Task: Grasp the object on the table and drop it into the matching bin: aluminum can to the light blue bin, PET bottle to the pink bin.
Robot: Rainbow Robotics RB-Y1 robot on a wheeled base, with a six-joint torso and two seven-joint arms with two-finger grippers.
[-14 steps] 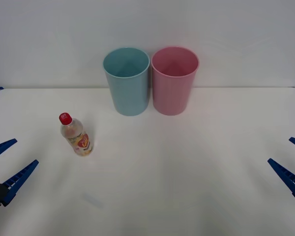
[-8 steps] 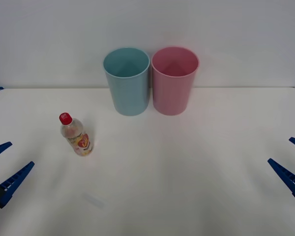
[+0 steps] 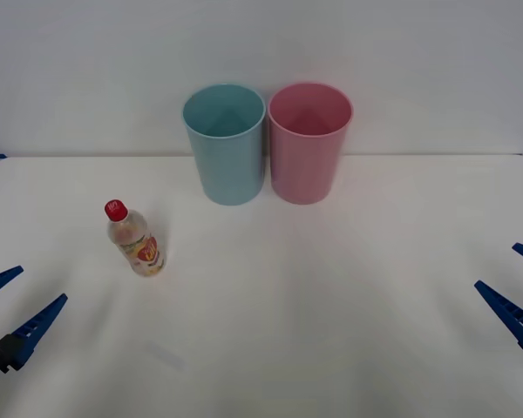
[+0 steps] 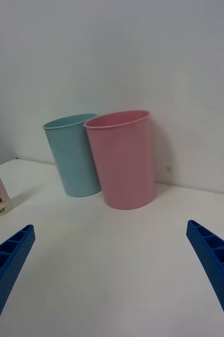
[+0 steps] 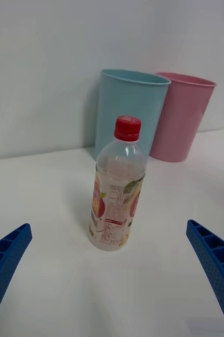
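PET bottle (image 3: pixel 135 241) upright at ten o'clock; left hand (image 3: pixel 7 313) open: square up, close mid-label. Right hand (image 3: pixel 521 294) open, idle.

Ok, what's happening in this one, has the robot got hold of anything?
Nothing is held. A small PET bottle stands upright on the table, on the robot's left side, in front of the light blue bin and the pink bin, which stand side by side at the back. The left gripper hovers over the table's near left with its jaws open, facing the bottle. The right gripper waits open at the far right.
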